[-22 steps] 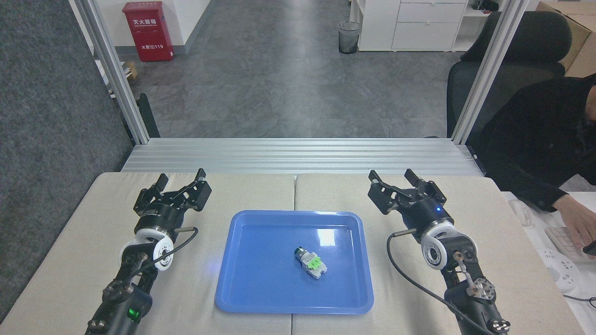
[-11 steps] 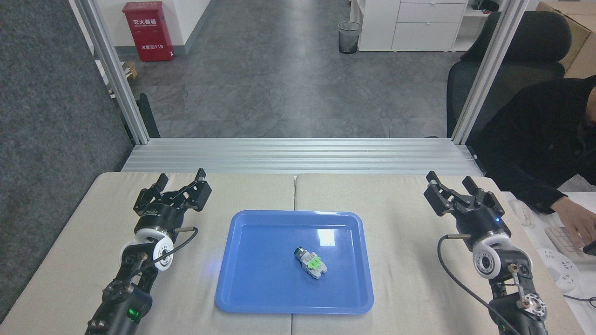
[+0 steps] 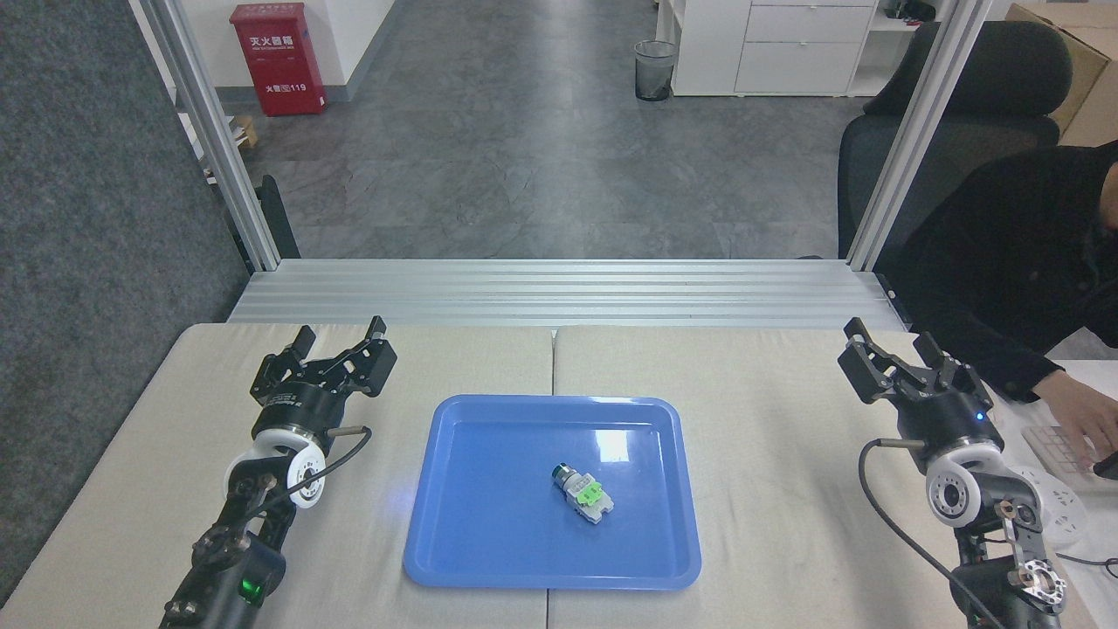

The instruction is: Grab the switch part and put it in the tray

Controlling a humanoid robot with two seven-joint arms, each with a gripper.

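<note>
Job looks done, as far as I can see: switch part (image 3: 582, 493) lies on its side inside the tray (image 3: 454, 524), a bit right of centre on the blue floor, dark-tipped silver end pointing to the far left, white end toward the near right. Nothing touches it. No other part in sight on the surface (image 3: 769, 489), so nothing seems left to pick, maybe just parking the arms.

Left gripper (image 3: 336, 336) hangs over the surface left of the tray, well apart from it, jaws spread, nothing between them, wrist angled up and away toward the far edge. Right gripper (image 3: 893, 351) sits far out near the right edge of the surface, well clear of the tray, jaws also spread and empty, pointing away w/ its forearm rising from the bottom right corner. A person's hand (image 3: 1079, 419) rests at a keyboard just beyond it.
</note>
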